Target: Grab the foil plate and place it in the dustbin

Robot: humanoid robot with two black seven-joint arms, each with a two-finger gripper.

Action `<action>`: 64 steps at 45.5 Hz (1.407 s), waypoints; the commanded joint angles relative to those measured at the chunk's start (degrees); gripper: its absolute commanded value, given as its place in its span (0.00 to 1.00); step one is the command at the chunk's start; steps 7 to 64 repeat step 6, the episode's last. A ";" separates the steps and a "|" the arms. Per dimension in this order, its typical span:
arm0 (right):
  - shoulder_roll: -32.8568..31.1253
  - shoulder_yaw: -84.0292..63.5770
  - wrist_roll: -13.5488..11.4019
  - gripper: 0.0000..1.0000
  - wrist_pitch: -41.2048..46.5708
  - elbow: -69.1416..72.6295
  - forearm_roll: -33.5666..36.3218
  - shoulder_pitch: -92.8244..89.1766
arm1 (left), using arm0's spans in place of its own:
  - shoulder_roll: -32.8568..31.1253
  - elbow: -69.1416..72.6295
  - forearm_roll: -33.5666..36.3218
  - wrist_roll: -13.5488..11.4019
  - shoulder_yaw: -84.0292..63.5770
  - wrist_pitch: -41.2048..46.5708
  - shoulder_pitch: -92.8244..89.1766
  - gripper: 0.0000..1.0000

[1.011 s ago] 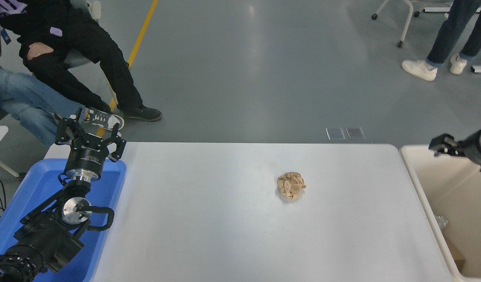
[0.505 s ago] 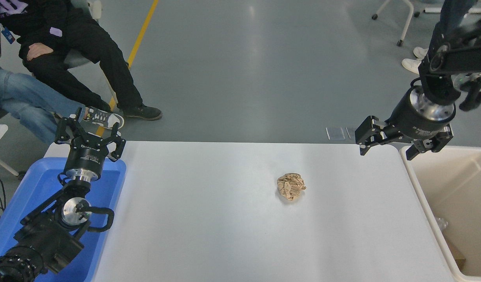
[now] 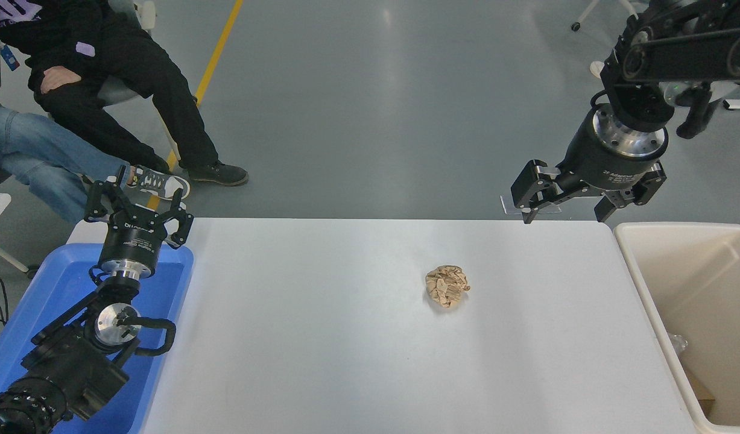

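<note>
Beige dustbin (image 3: 644, 283): table's right edge; foil plate unseen.
Right gripper (image 3: 567, 204): risen off bin, wide open, empty — drop likely done.
Left gripper (image 3: 139, 208): parked, open.

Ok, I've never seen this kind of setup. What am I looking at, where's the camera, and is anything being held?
This is one view from a camera high on the robot, looking down over a white table. The two black arms are the robot's own. Its left hand rests over a blue tray, open and holding nothing. Its right hand hangs above the table's far right corner, also open and holding nothing. On the table lies a crumpled brown paper ball. The beige dustbin stands at the right. No foil plate shows on the table. People sit beyond the table's far left.
</note>
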 commanded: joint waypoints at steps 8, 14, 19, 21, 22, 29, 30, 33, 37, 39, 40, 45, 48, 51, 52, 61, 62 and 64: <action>-0.70 -0.47 0.00 1.00 0.17 -0.39 3.99 1.86 | 0.08 0.00 0.00 0.01 0.00 0.00 0.00 0.99; -0.70 -0.47 0.00 1.00 0.17 -0.39 3.99 1.86 | 0.08 0.00 0.00 0.01 0.00 0.00 0.00 0.99; -0.70 -0.47 0.00 1.00 0.17 -0.39 3.99 1.86 | 0.08 0.00 0.00 0.01 0.00 0.00 0.00 0.99; -0.70 -0.47 0.00 1.00 0.17 -0.39 3.99 1.86 | 0.08 0.00 0.00 0.01 0.00 0.00 0.00 0.99; -0.70 -0.47 0.00 1.00 0.17 -0.39 3.99 1.86 | 0.08 0.00 0.00 0.01 0.00 0.00 0.00 0.99; -0.70 -0.47 0.00 1.00 0.17 -0.39 3.99 1.86 | 0.08 0.00 0.00 0.01 0.00 0.00 0.00 0.99; -0.70 -0.47 0.00 1.00 0.17 -0.39 3.99 1.86 | 0.08 0.00 0.00 0.01 0.00 0.00 0.00 0.99; -0.70 -0.47 0.00 1.00 0.17 -0.39 3.99 1.86 | 0.08 0.00 0.00 0.01 0.00 0.00 0.00 0.99; -0.70 -0.47 0.00 1.00 0.17 -0.39 3.99 1.86 | 0.08 0.00 0.00 0.01 0.00 0.00 0.00 0.99; -0.70 -0.47 0.00 1.00 0.17 -0.39 3.99 1.86 | 0.08 0.00 0.00 0.01 0.00 0.00 0.00 0.99; -0.70 -0.47 0.00 1.00 0.17 -0.39 3.99 1.86 | 0.08 0.00 0.00 0.01 0.00 0.00 0.00 0.99; -0.70 -0.47 0.00 1.00 0.17 -0.39 3.99 1.86 | 0.08 0.00 0.00 0.01 0.00 0.00 0.00 0.99; -0.70 -0.47 0.00 1.00 0.17 -0.39 3.99 1.86 | 0.08 0.00 0.00 0.01 0.00 0.00 0.00 0.99; -0.70 -0.47 0.00 1.00 0.17 -0.39 3.99 1.86 | 0.08 0.00 0.00 0.01 0.00 0.00 0.00 0.99; -0.70 -0.47 0.00 1.00 0.17 -0.39 3.99 1.86 | 0.08 0.00 0.00 0.01 0.00 0.00 0.00 0.99; -0.70 -0.47 0.00 1.00 0.17 -0.39 3.99 1.86 | 0.08 0.00 0.00 0.01 0.00 0.00 0.00 0.99; -0.70 -0.47 0.00 1.00 0.17 -0.39 3.99 1.86 | 0.08 0.00 0.00 0.01 0.00 0.00 0.00 0.99; -0.70 -0.47 0.00 1.00 0.17 -0.39 3.99 1.86 | 0.08 0.00 0.00 0.01 0.00 0.00 0.00 0.99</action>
